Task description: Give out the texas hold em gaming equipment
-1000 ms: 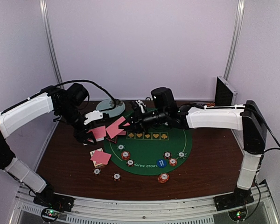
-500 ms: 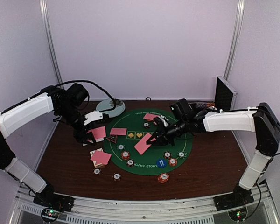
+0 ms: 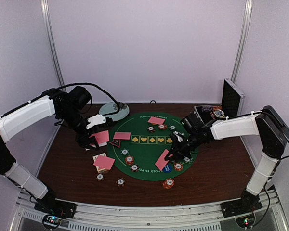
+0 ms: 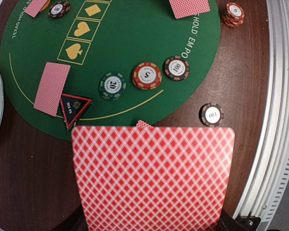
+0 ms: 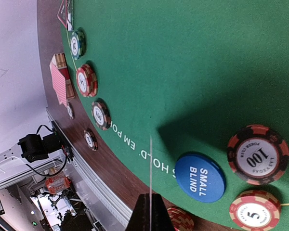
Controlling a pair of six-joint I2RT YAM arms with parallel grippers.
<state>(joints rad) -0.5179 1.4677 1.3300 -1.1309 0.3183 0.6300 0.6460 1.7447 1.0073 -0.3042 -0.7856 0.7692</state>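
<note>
My left gripper [image 3: 97, 136] hovers over the mat's left edge, shut on pink-backed playing cards [image 4: 153, 175] that hide its fingers in the left wrist view. My right gripper [image 3: 172, 154] is shut on one tilted pink card [image 3: 162, 160], seen edge-on [image 5: 150, 166] just above the green mat [image 3: 151, 147]. It hangs beside the blue small-blind button [image 5: 200, 177]. Two more cards [image 3: 122, 135] [image 3: 156, 121] lie on the mat. The red-black triangle marker [image 4: 75, 107] sits at the mat's left rim. Striped chips [image 4: 146, 76] are scattered along the mat's near edge.
A loose pile of cards [image 3: 104, 162] lies on the wood left of the mat. The pale round plate [image 3: 114, 110] stands at the back left. The open metal case [image 3: 229, 95] is at the back right. Loose chips [image 3: 120, 182] sit near the table's front rail.
My right gripper has carried one card from beside the left gripper across the mat to its near right, low by the blue button. The left arm has not moved.
</note>
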